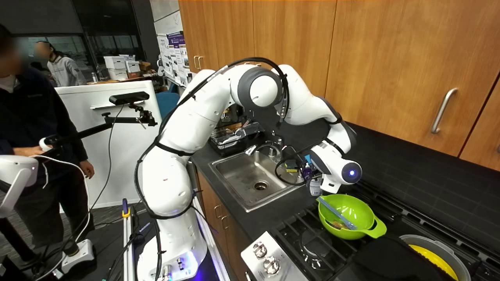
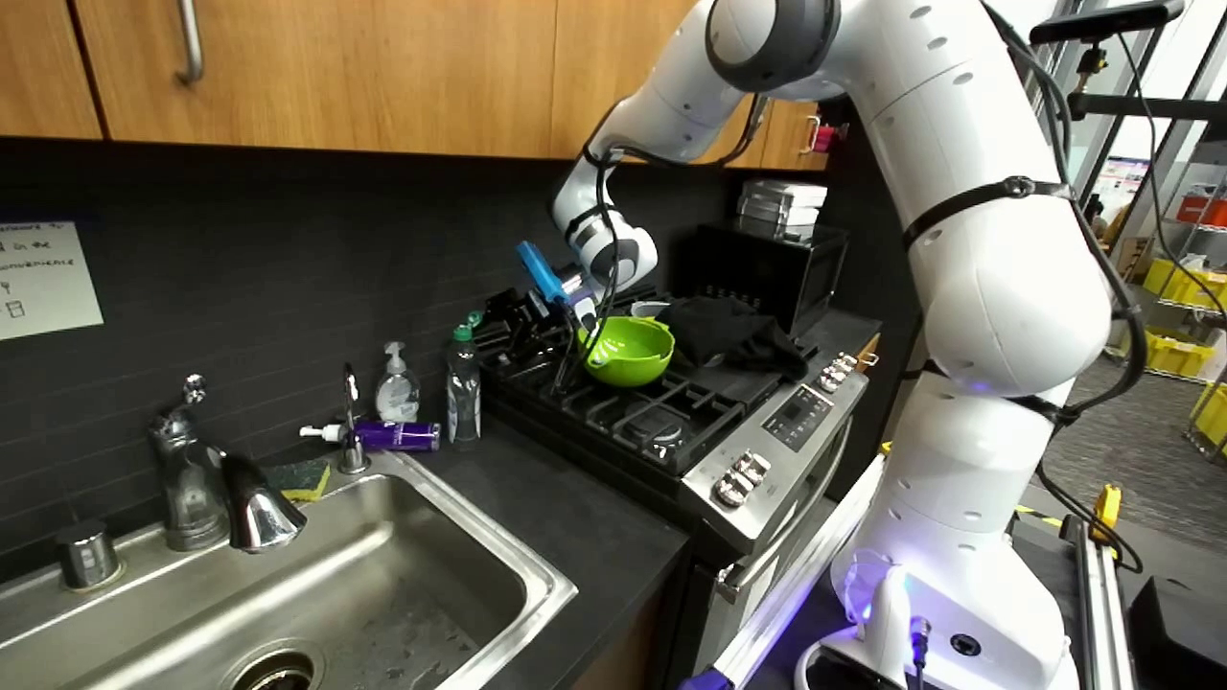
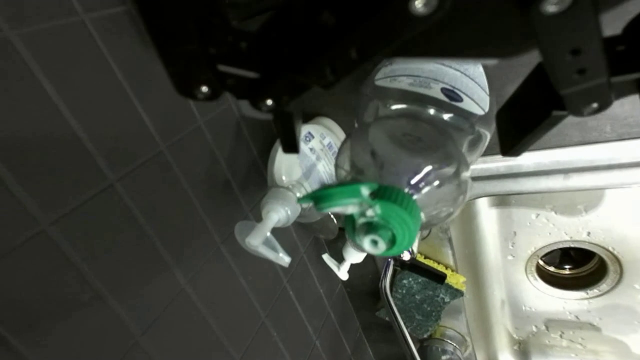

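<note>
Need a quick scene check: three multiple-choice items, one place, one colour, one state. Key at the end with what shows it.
1. Where is the green bowl?
A) In the sink
B) On the stove
C) On the floor

2. What colour is the cap of the clear bottle?
A) Green
B) Red
C) White

3. How does the pincer stand?
A) Shut on the sponge
B) Shut, holding nothing
C) Open

Key:
1. B: both exterior views show the bowl sitting on the cooktop.
2. A: the wrist view shows the green cap close up.
3. C: in the wrist view the fingers stand wide apart, with the bottle seen between them.
</note>
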`<state>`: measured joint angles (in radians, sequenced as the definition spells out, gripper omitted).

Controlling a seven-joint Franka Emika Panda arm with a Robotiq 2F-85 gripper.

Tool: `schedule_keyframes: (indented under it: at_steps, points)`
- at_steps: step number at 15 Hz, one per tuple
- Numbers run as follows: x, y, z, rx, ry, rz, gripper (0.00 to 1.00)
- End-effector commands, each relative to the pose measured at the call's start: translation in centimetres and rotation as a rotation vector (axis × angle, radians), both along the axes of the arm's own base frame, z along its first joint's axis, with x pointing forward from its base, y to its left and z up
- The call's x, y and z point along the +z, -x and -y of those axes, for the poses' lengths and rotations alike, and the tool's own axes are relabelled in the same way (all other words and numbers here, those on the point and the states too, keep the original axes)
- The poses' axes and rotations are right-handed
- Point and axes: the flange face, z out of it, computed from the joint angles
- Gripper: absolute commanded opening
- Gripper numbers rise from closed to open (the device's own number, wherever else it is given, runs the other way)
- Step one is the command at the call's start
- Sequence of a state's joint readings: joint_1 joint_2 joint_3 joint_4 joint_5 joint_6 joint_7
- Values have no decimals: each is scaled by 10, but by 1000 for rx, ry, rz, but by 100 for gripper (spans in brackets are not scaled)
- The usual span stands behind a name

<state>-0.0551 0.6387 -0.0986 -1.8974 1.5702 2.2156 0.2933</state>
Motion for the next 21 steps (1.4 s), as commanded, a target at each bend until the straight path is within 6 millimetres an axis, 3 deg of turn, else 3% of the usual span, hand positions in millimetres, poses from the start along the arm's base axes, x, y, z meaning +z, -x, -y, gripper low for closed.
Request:
schedule_keyframes:
  at_steps: [1,21]
  points:
    - [2,-15,0,-23,25,-13,100]
    - [-10,-23,-18,146,-50,-140,100]
